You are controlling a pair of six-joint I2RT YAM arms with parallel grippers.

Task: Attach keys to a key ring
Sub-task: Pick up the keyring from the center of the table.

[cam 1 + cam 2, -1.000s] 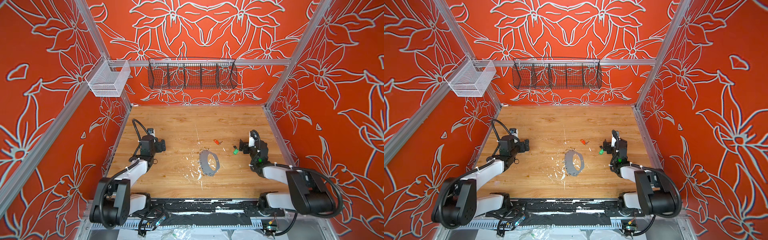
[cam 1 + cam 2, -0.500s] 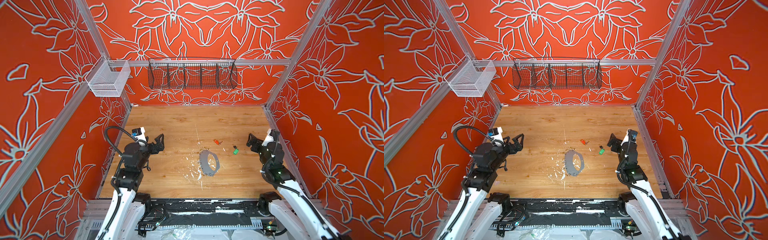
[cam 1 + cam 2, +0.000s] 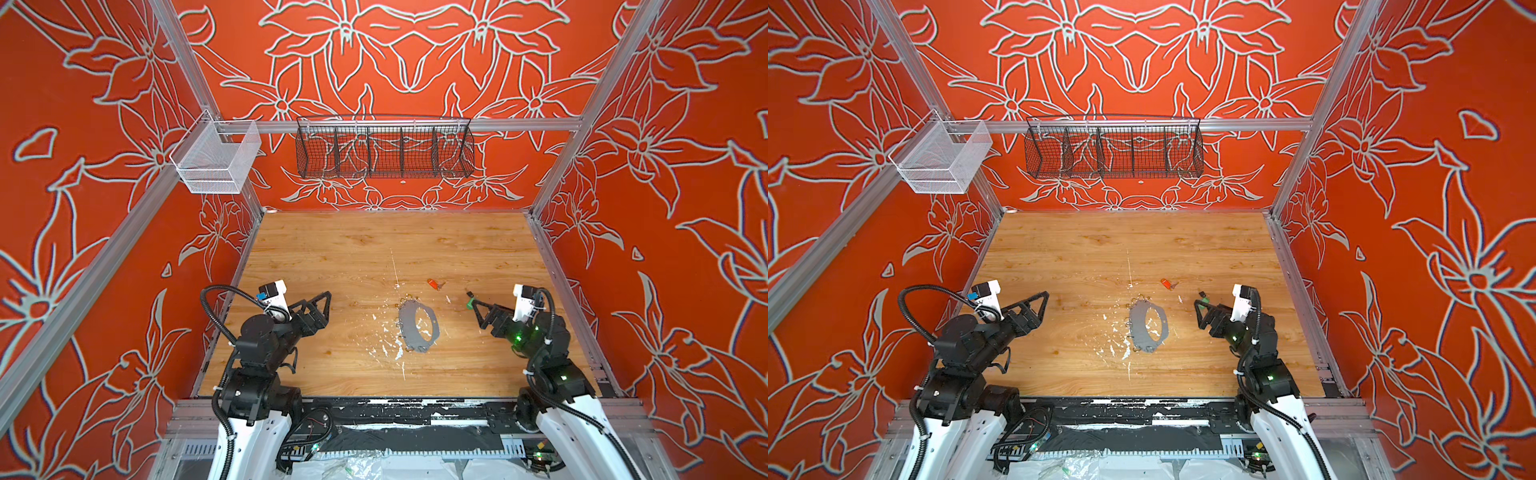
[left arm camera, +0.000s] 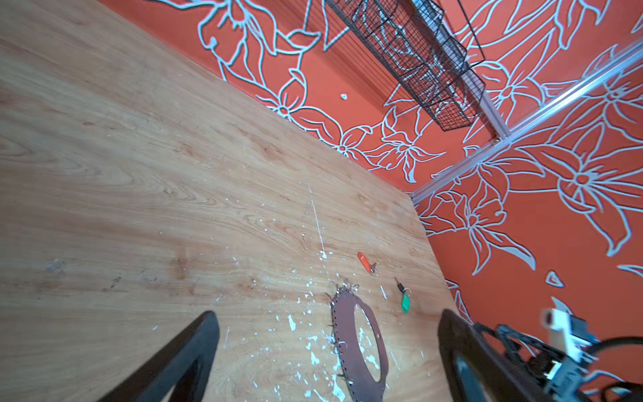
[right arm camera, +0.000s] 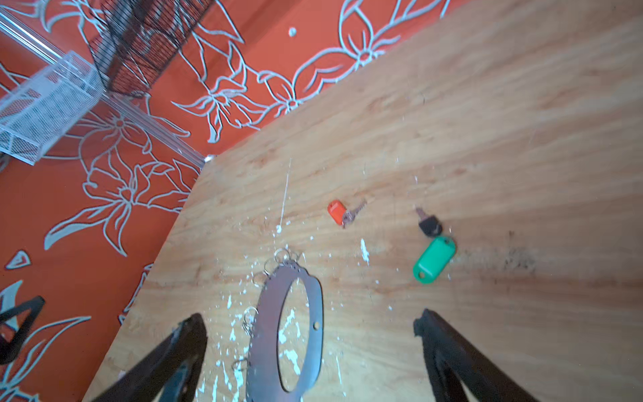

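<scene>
Both arms are up front. The left gripper [image 3: 327, 309] has its jaws spread wide with nothing in them, and the right gripper [image 3: 478, 313] is just as wide and just as bare. Between the two, well apart from either, the key ring [image 3: 406, 328] lies flat on the wooden table [image 3: 332, 249] among white paint flecks [image 3: 384, 345].

In the right wrist view the ring's near stretch shows between the two dark fingers [image 5: 188, 334]. It is a flat grey oval hoop with a long hole through it, and small wire split rings [image 5: 283, 255] cluster at its far end and along one edge.

A little farther out is the green key [image 5: 434, 260], with a bright oblong tag and a black-headed key. In both top views it sits right by the right gripper's fingertip, its tag partly hidden. Beyond the ring's far end, and apart from it, lies the orange key [image 3: 433, 284], an orange-red tag with a small metal key. On the back wall hangs a black wire basket [image 3: 384, 151], and on the left wall a white mesh bin [image 3: 216, 164].
</scene>
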